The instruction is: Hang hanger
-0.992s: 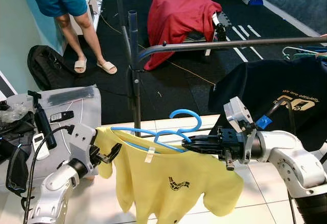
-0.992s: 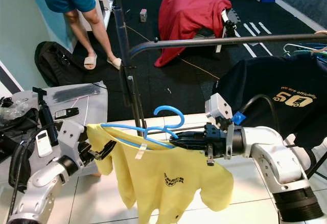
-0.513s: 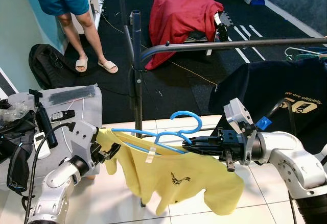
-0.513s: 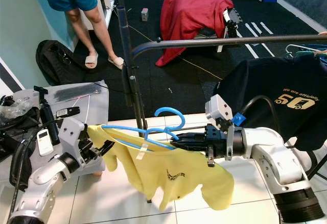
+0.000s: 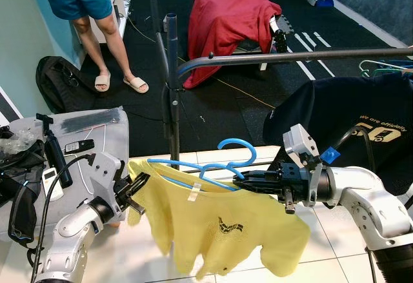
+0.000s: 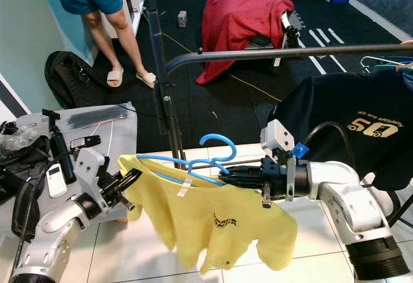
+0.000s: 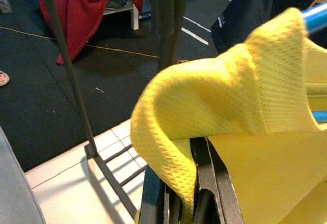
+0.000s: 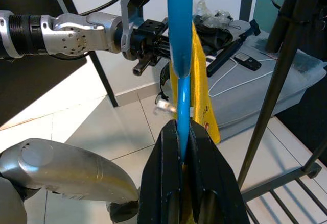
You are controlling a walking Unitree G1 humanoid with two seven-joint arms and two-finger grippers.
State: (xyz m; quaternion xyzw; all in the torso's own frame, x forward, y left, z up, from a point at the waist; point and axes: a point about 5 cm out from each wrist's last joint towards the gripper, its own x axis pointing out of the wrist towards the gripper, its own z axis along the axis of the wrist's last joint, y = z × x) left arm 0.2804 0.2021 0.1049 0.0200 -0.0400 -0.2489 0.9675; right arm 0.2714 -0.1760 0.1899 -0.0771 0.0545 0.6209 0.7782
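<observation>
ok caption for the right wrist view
Right claw clamped on the blue plastic hanger carrying a yellow mesh t-shirt.

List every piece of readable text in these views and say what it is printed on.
"50" under a small line starting "we are officially": black T-shirt on the rack; the rest is too small.
Yellow T-shirt: dark checkered logo, no readable words.
White neck tag: too small to read.

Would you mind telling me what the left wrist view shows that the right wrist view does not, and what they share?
Left wrist view alone: the red cloth over a frame, the dark T-shirt, and the left gripper shut on a yellow fold. Right wrist view alone: the right gripper shut on the blue hanger, and the grey case with gadgets. Shared: the yellow shirt and the rack's dark poles.
</observation>
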